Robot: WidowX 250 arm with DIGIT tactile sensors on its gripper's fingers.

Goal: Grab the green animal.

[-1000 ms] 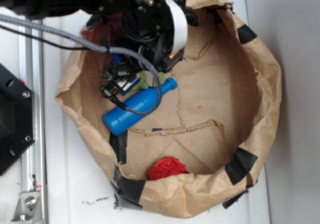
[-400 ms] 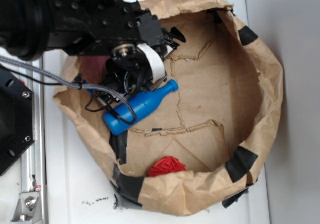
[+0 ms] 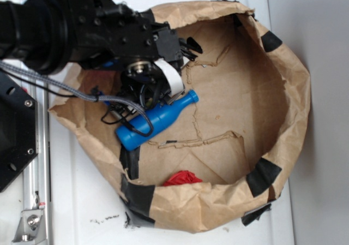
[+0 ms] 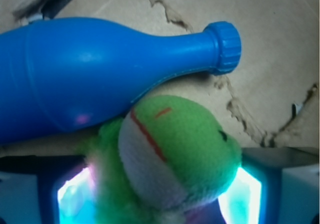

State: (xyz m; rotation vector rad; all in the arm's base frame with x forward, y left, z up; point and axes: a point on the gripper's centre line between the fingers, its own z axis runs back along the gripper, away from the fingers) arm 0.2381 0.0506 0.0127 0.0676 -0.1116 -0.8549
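The green animal (image 4: 180,149), a fuzzy lime plush with a pale face and red stitched mouth, fills the lower wrist view. It lies against the side of the blue bottle (image 4: 100,69). My gripper (image 4: 160,196) is open around it, with one glowing pad (image 4: 75,194) to its left and the other (image 4: 246,191) touching its head on the right. In the exterior view the black arm (image 3: 109,32) reaches low into the paper bag above the blue bottle (image 3: 158,119) and hides both the animal and the jaws.
The brown paper bag (image 3: 297,92) has a tall crumpled rim with black tape patches. A red ball (image 3: 182,178) lies at its near wall. A black plate and metal rail (image 3: 32,163) stand at the left of the table.
The arm has swung left and dropped lower into the bag, covering the green animal in the exterior view. The bag's left rim and the bottle have shifted slightly.
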